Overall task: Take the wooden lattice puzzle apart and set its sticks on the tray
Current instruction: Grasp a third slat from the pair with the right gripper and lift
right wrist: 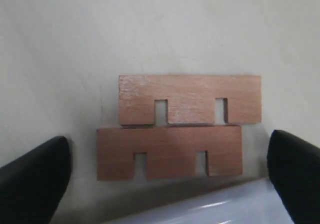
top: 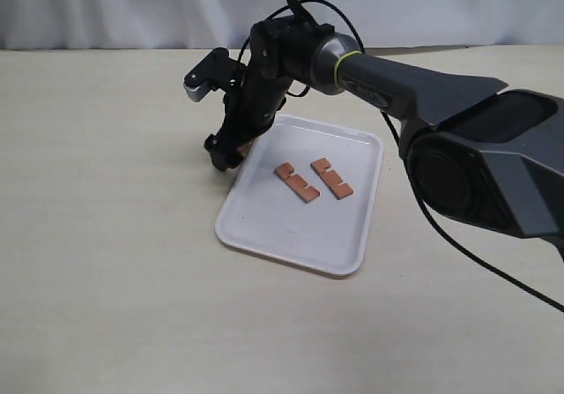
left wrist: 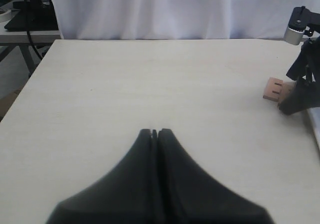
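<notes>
Tray (top: 291, 235): white, rounded corners, low rim; lies on the pale table (top: 106, 235), a little right of centre in the exterior view. Sticks: four, reddish-brown, flat, two square notches each; none interlocked. On the tray, the first stick (top: 297, 182) and second stick (top: 331, 178) lie flat on its far half, side by side and roughly parallel, near each other but apart. On the table, the third stick (right wrist: 190, 97) and fourth stick (right wrist: 169, 151) lie flat just outside the tray's left rim. Their long edges touch, they are slightly offset lengthwise, and both have their notches turned toward the tray. The fourth stick is the nearer to the rim, with a narrow strip of table between them. Right gripper (top: 225, 154): its arm extends from the right past the tray's far left corner, and the gripper points down over the pair on the table. Its fingers (right wrist: 30, 184) are spread wide, one beyond each end of the pair, which lies between them ungripped; whether the tips touch the table cannot be told. Left gripper (left wrist: 155, 133): fingers pressed together with nothing between them, over bare table, well apart from all the sticks. From its wrist view one end of the pair on the table shows in the distance, beside the right gripper.
</notes>
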Controlling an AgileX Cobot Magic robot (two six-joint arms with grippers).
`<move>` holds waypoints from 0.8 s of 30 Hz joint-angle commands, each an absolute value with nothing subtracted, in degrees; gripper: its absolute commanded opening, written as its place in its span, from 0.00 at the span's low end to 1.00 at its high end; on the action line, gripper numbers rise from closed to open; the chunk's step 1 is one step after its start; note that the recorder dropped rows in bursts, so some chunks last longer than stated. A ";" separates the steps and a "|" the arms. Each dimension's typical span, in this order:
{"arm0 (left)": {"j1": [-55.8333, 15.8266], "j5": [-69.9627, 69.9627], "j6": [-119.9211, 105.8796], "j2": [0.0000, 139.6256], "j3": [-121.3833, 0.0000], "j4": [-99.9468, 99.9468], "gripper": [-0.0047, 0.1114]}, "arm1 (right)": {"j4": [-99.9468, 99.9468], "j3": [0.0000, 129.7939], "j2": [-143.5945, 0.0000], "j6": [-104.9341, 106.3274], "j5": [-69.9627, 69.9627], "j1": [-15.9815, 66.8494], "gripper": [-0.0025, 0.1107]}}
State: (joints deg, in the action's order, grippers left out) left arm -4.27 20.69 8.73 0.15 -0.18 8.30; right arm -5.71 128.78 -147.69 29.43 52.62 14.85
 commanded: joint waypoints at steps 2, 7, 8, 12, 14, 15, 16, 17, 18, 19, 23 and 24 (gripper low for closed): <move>-4.70 20.33 8.62 0.00 0.00 8.33 0.04 | -5.62 129.27 -147.92 29.41 50.38 14.73 0.91; -4.70 20.33 8.62 0.00 0.00 8.33 0.04 | -5.62 129.27 -148.44 28.74 50.39 14.73 0.91; -4.70 20.33 8.62 0.00 0.00 8.33 0.04 | -5.62 129.27 -148.70 28.40 50.26 14.73 0.91; -4.70 20.33 8.62 0.00 0.00 8.33 0.04 | -8.23 129.27 -149.48 28.37 50.40 14.32 0.91; -4.70 20.33 8.62 0.00 0.00 8.33 0.04 | -12.93 129.27 -149.88 30.11 51.39 13.25 0.91; -4.70 20.33 8.62 0.00 0.00 8.33 0.04 | -14.14 129.27 -149.90 30.38 51.51 12.65 0.91; -4.70 20.33 8.62 0.00 0.00 8.33 0.04 | -14.68 129.27 -150.06 30.38 51.51 12.29 0.91; -4.70 20.33 8.62 0.00 0.00 8.33 0.04 | -15.42 129.27 -150.06 30.49 51.51 11.92 0.91; -4.70 20.33 8.62 0.00 0.00 8.33 0.04 | -15.83 129.27 -150.06 30.64 51.51 11.56 0.91; -4.70 20.33 8.62 0.00 0.00 8.33 0.04 | -15.93 129.27 -150.06 30.73 51.60 11.30 0.91; -4.70 20.33 8.62 0.00 0.00 8.33 0.04 | -16.06 129.27 -150.06 32.34 51.63 11.30 0.91; -4.70 20.33 8.62 0.00 0.00 8.33 0.04 | -16.06 129.27 -150.06 32.35 51.51 11.30 0.91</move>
State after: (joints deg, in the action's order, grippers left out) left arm -4.27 20.69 8.73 0.15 -0.18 8.30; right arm -15.65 129.26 -149.38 31.43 50.70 11.53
